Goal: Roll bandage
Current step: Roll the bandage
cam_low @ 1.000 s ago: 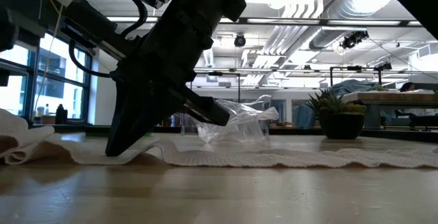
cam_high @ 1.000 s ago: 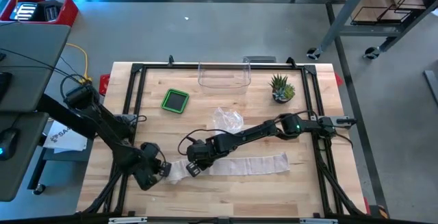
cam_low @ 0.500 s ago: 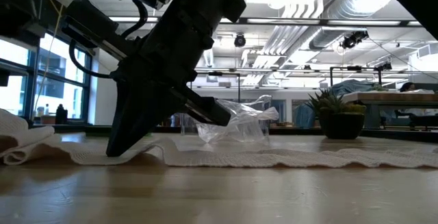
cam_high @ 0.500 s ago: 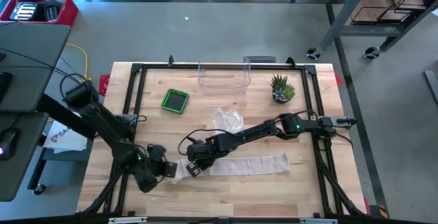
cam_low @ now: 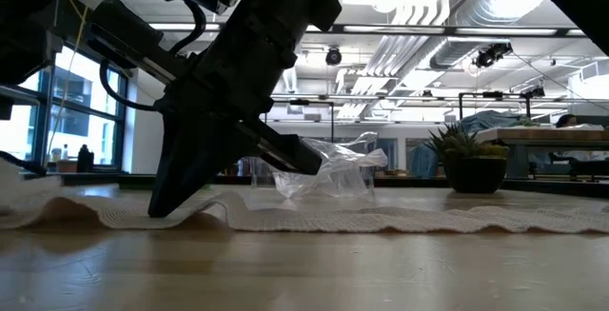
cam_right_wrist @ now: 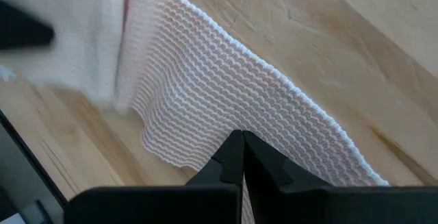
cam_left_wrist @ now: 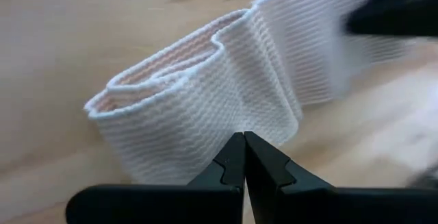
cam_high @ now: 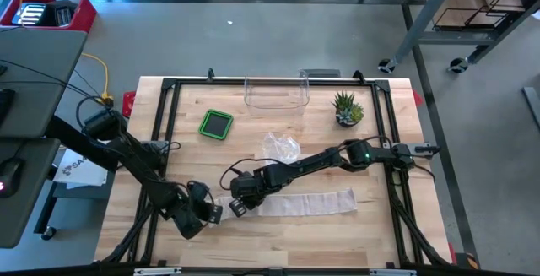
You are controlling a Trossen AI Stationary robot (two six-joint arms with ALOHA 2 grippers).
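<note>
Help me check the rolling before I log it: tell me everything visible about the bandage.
The bandage is a long white strip of ribbed, woven elastic-looking cloth, lying flat along the near part of the wooden table, slightly wavy in the low view. Its left end is folded over into a loose, flattened loop, not a tight roll. The left gripper, shut, moves just over that folded end; the right gripper, shut, presses the strip beside it. The far right end lies free.

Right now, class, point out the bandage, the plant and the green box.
bandage [cam_high: 308,202], high view, middle of its flat strip
plant [cam_high: 347,108], high view, its leaves
green box [cam_high: 217,124], high view, its dark centre
</note>
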